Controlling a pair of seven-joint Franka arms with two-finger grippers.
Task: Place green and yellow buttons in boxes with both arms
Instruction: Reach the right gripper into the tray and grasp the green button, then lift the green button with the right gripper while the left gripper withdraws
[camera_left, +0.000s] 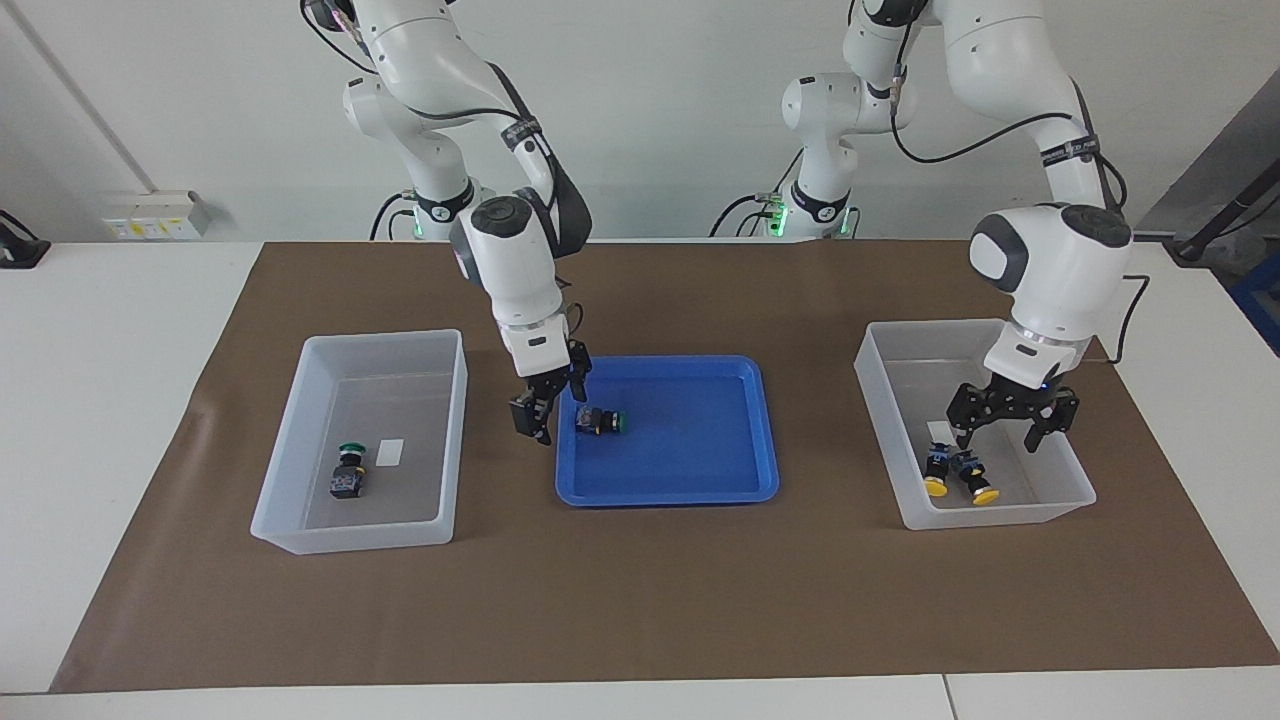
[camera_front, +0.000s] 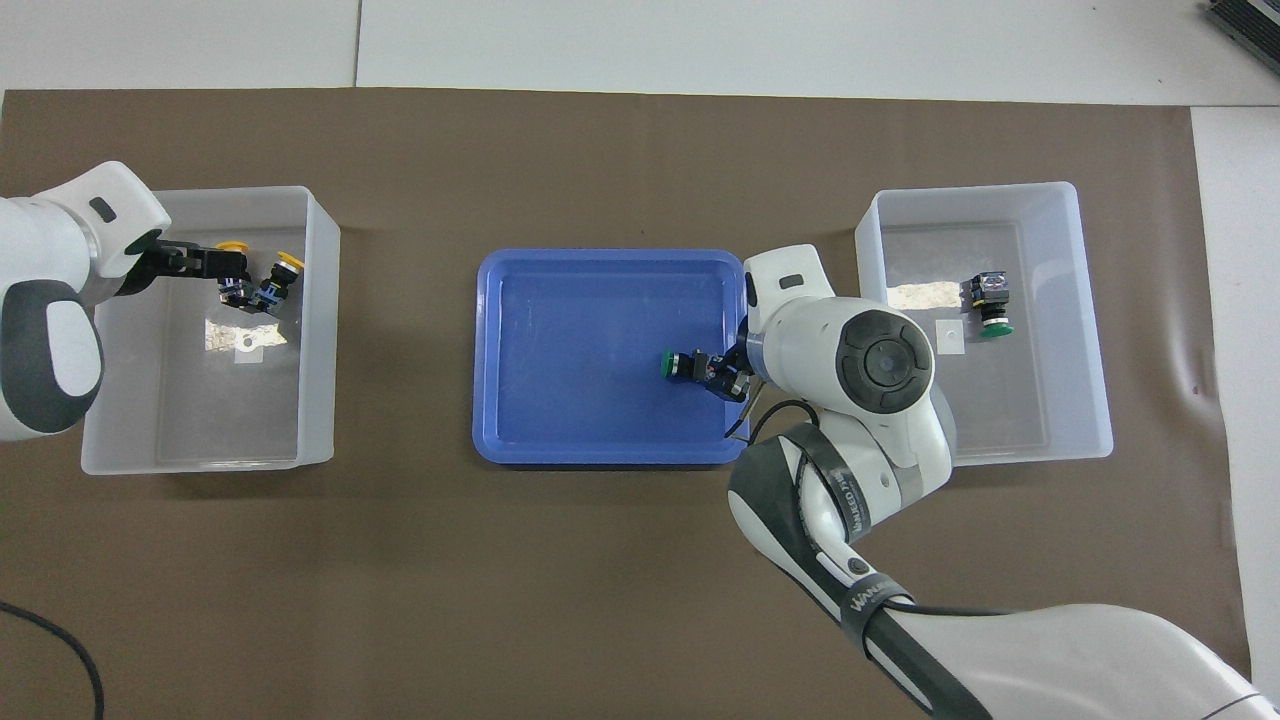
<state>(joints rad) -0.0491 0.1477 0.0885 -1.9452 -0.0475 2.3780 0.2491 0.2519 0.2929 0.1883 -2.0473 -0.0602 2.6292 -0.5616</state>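
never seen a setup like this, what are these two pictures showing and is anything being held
Two white robot arms work at a table covered with brown paper. One picture faces them from across the table; the other looks down from above their own end, so sides are mirrored.

In the middle lies a blue tray holding one green button. At each end stands a clear box: the left arm's box has two yellow buttons, the right arm's box has another green button.

The left tool hangs open over the yellow buttons, holding nothing. The right tool is open at the tray's edge beside the green button, not yet gripping it.
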